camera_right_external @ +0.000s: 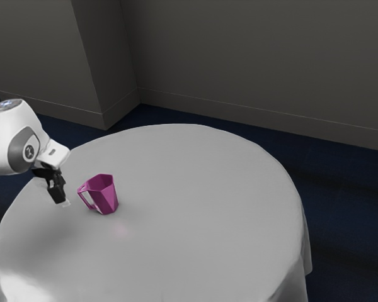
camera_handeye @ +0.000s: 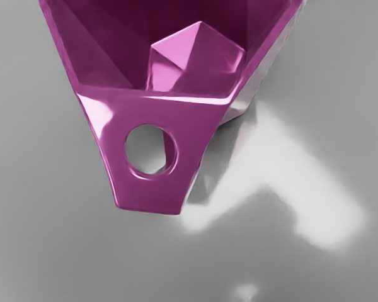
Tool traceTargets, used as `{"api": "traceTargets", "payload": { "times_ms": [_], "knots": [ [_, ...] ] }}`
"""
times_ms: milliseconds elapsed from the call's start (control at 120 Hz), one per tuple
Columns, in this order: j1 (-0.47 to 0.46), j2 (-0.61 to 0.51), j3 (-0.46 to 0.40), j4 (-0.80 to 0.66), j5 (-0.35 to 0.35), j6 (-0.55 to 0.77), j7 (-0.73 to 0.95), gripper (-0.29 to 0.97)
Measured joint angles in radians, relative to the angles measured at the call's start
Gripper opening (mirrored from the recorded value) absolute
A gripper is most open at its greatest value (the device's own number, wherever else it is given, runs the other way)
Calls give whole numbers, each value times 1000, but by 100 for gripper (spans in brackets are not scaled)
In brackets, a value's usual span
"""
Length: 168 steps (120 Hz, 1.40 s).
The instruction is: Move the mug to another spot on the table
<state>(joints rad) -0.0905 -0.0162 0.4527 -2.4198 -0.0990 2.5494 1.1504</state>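
— Starting at the exterior view's left, what is seen first?

— The white and grey arm [camera_right_external: 16, 141] is seen there, bent down over the left part of the round table [camera_right_external: 201, 170], which is draped in a pale grey cloth.

— And at the end of the arm?

— The black gripper [camera_right_external: 58, 195] is held low over the cloth and tilted toward the exterior view's right. Whether it is spread or pressed together cannot be told from this angle. It is placed just beside the mug's handle, and a thin strip of cloth appears to be left between the two.

— What is found next, moving right?

— The magenta mug [camera_right_external: 101, 193] is found there, faceted in shape. It is stood upright on the left part of the table with its mouth open upward. Its handle [camera_right_external: 84, 199] is turned toward the gripper.

— What is added by the wrist view?

— The mug is shown close under the hand, seen from the handle side. The handle is shown as a flat tab pierced by a round hole [camera_handeye: 150, 150], and grey cloth is seen through it. Angular facets are seen inside the cup. A bright patch of reflected light [camera_handeye: 290, 189] is cast on the cloth beside the mug.

— And at the far right of the exterior view?

— A dark blue floor [camera_right_external: 346, 182] is seen beyond the table's edge, and plain grey walls [camera_right_external: 239, 50] are seen behind it.
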Motion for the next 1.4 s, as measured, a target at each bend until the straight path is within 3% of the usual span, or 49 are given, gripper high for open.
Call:
{"api": "traceTargets", "payload": {
  "times_ms": [125,550,1400],
  "knots": [
    [-5,17,0,11,-57,12,50,66],
    [26,92,1,65,-156,-3,183,66],
    [-11,245,-16,148,-255,-1,290,65]
  ]
}}
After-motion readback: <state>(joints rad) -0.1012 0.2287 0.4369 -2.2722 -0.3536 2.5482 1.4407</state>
